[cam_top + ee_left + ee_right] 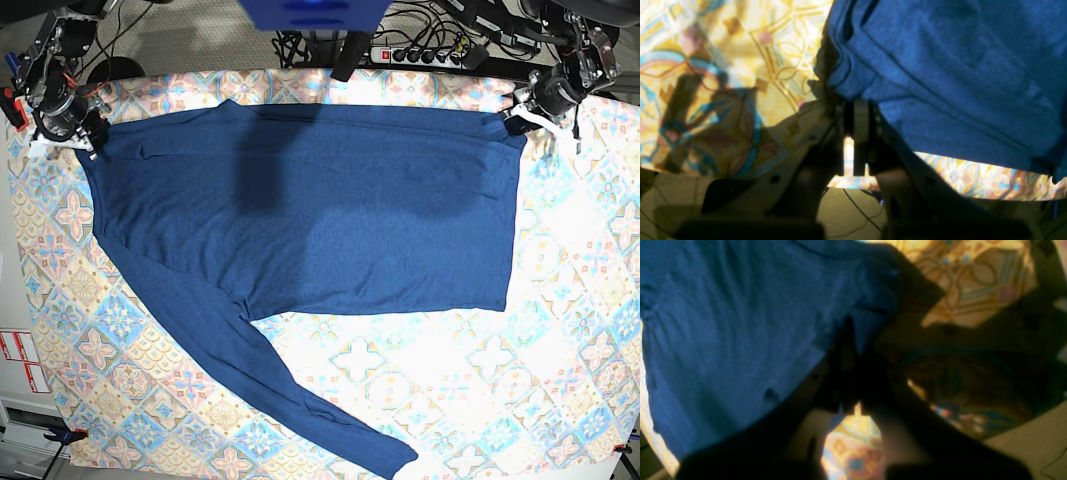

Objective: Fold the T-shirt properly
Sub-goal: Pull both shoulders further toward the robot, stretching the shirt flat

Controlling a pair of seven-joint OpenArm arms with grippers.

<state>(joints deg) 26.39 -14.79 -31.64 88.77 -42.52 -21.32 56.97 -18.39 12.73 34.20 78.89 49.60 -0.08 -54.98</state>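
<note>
The dark blue T-shirt lies spread flat across the patterned tablecloth, and one long sleeve trails toward the front edge. My left gripper is at the shirt's far right corner. In the left wrist view the left gripper is shut on the T-shirt's bunched edge. My right gripper is at the far left corner. In the dim right wrist view the right gripper is shut on a corner of the T-shirt.
A power strip and cables lie behind the table's back edge. In the left wrist view the tablecloth's edge shows with cables on the floor beyond it. Labels sit off the table's left side.
</note>
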